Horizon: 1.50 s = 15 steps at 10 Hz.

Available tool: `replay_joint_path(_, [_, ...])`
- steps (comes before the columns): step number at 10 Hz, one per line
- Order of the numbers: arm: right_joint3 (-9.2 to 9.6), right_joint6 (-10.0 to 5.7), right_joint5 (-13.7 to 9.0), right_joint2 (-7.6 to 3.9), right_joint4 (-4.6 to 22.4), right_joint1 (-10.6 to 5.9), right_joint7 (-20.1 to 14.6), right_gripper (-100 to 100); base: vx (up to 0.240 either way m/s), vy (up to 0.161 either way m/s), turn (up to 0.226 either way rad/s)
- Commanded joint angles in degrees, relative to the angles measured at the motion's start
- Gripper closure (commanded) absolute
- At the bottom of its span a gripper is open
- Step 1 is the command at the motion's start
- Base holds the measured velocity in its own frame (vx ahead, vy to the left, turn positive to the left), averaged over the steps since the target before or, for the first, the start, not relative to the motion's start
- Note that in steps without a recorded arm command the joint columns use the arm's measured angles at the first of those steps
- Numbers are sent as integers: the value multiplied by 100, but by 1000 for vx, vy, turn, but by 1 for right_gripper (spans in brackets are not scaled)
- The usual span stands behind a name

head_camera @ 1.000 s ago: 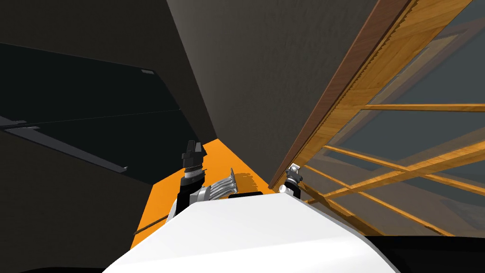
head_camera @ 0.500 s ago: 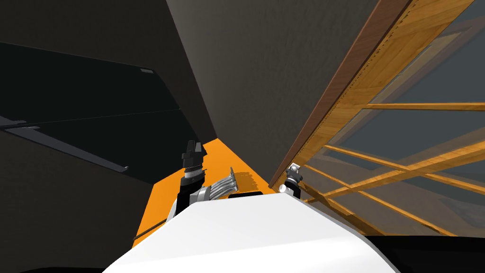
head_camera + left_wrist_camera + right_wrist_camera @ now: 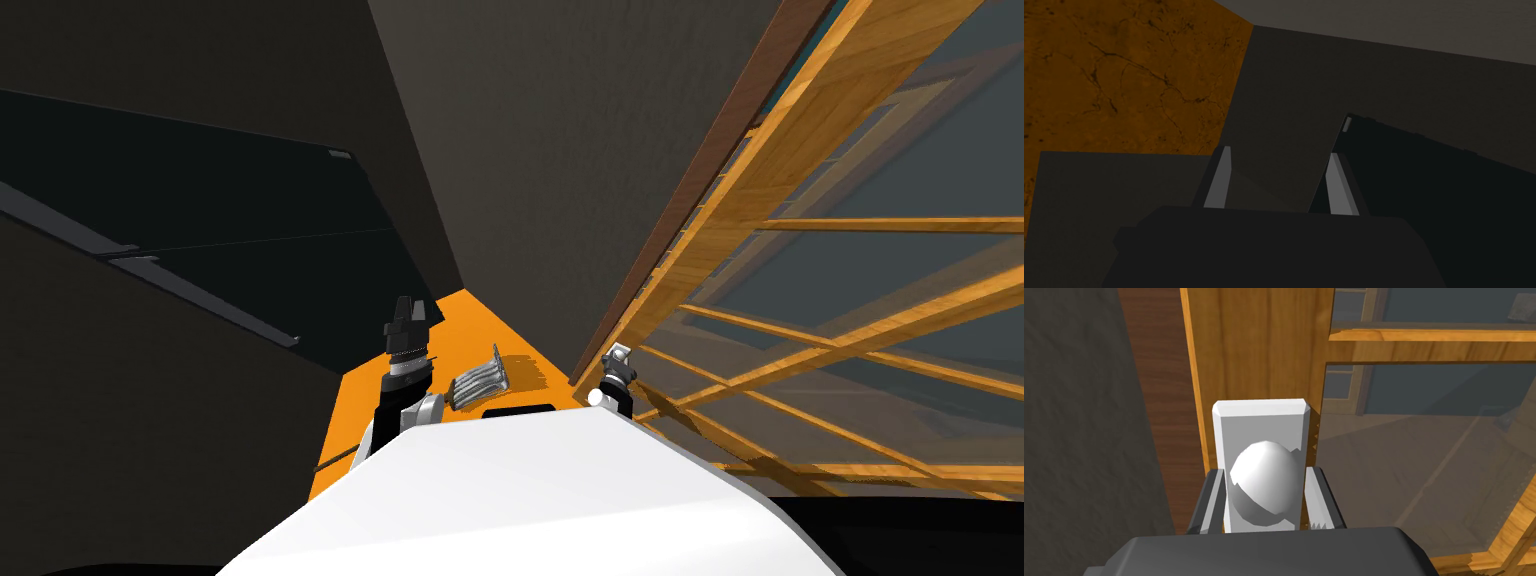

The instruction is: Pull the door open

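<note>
Orange floor [image 3: 470, 330], dark grey walls [image 3: 560, 150]. R pincer [image 3: 1265, 475] clamps white knob [image 3: 1264, 488] on wood-and-glass door [image 3: 1259, 348], at robot's right; L pincer [image 3: 1276, 156] wide, idle. Door looks barely ajar; most of pull remains.

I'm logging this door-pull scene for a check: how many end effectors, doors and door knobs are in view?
End effectors: 2 (left end effector open; right end effector shut on the knob)
Doors: 1 (wooden door with glass panes)
Knobs: 1 (white)
Total: 4
</note>
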Motion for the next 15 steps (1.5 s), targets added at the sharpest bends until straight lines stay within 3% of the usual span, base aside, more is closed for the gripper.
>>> replay_joint_path(1, [-22,-6,-13,-16,9,50,1,100,-197,113,12])
replay_joint_path(15, [123,30,103,-111,11,76,-185,100,-221,91,10])
